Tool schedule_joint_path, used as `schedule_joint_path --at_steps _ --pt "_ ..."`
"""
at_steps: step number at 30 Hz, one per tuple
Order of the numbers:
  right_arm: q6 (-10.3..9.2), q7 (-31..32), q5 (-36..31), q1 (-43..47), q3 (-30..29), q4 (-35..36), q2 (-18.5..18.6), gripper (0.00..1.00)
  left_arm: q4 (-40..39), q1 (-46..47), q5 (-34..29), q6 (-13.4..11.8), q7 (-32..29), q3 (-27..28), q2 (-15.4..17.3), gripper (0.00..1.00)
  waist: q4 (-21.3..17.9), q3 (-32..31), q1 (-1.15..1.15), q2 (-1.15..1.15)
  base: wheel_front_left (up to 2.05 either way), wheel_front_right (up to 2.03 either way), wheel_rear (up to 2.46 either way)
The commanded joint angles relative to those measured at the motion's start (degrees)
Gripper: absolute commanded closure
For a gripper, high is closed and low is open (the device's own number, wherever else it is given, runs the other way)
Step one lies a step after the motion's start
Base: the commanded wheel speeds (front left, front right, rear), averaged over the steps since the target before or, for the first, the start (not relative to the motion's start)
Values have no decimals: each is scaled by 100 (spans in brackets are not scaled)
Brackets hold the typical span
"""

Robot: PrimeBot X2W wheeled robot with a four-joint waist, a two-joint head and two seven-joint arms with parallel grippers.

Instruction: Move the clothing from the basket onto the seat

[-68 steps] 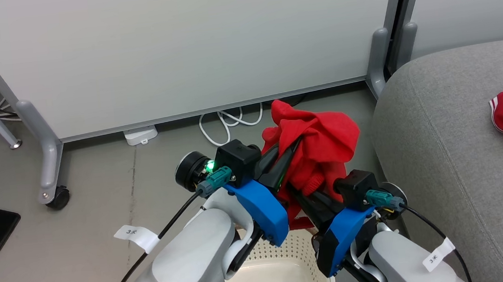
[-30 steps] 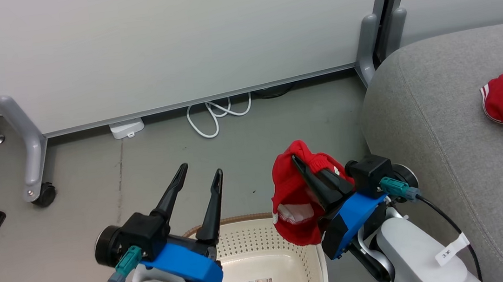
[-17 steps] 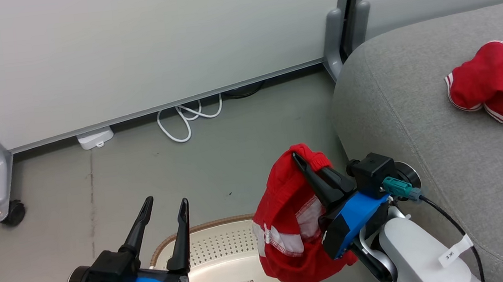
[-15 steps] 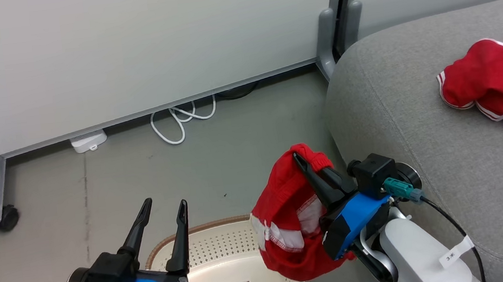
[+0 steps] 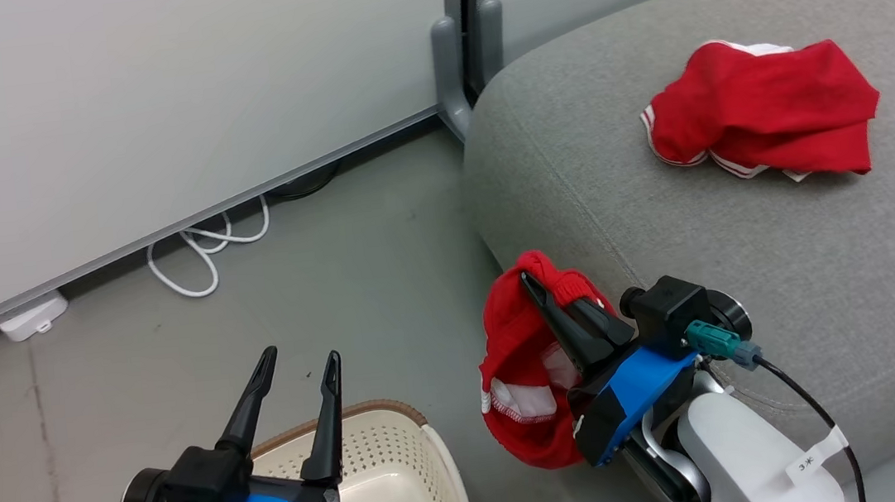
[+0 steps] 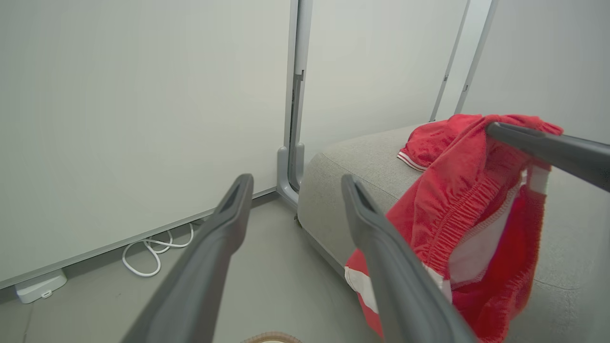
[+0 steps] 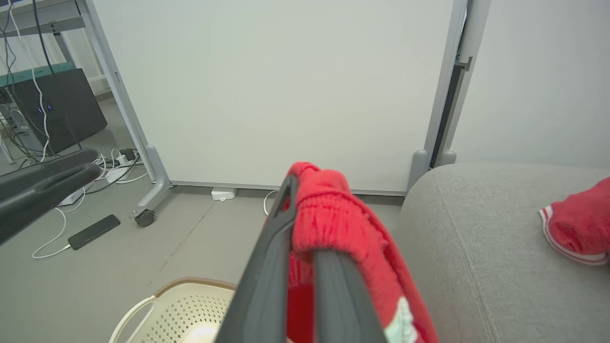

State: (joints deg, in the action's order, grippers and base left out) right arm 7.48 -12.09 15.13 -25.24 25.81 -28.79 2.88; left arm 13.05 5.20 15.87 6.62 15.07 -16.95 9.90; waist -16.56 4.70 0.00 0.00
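My right gripper [image 5: 548,294] is shut on a red garment [image 5: 523,376] with white trim, which hangs in the air beside the front corner of the grey seat [image 5: 662,237]. That garment [image 7: 343,228] drapes over my right fingers [image 7: 271,247] and shows as red cloth [image 6: 457,224] to the right of my left fingers [image 6: 376,247]. A second red garment [image 5: 761,110] lies crumpled on the seat. My left gripper [image 5: 293,367] stands open with nothing in it, above the cream basket [image 5: 392,473] with the brown rim.
White partition panels on grey feet [image 5: 448,60] stand behind the seat's corner. A coiled white cable [image 5: 202,248] and a white adapter [image 5: 30,316] lie on the floor by the panel. A black phone [image 7: 93,231] and a castor leg [image 7: 145,214] are to the left.
The head camera has swung right, bringing more of the seat and the lying garment into view. My right gripper still holds the red garment, now close to the seat's corner.
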Motion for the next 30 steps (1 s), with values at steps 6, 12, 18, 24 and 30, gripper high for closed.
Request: schedule_joint_path --at_steps 6,12,18,24,30 --pt "3 -19 20 100 -24 88 -1 100 7 123 -114 61 15 65 20 0 -667 139 0 0 0 0 0" --pt "3 -66 25 93 -33 112 1 100 -14 163 -148 87 15 73 53 0 -1027 247 0 0 0 0 0" --pt "3 -106 11 92 -89 95 0 100 2 223 -191 92 15 74 79 0 -1241 357 0 0 0 0 0" --pt "3 -139 -6 74 -135 74 -1 100 14 262 -199 85 15 48 78 0 -1313 404 0 0 0 0 0" --pt "3 -160 -71 69 -211 53 -1 100 17 316 -167 88 15 -28 88 0 -1259 425 0 0 0 0 0"
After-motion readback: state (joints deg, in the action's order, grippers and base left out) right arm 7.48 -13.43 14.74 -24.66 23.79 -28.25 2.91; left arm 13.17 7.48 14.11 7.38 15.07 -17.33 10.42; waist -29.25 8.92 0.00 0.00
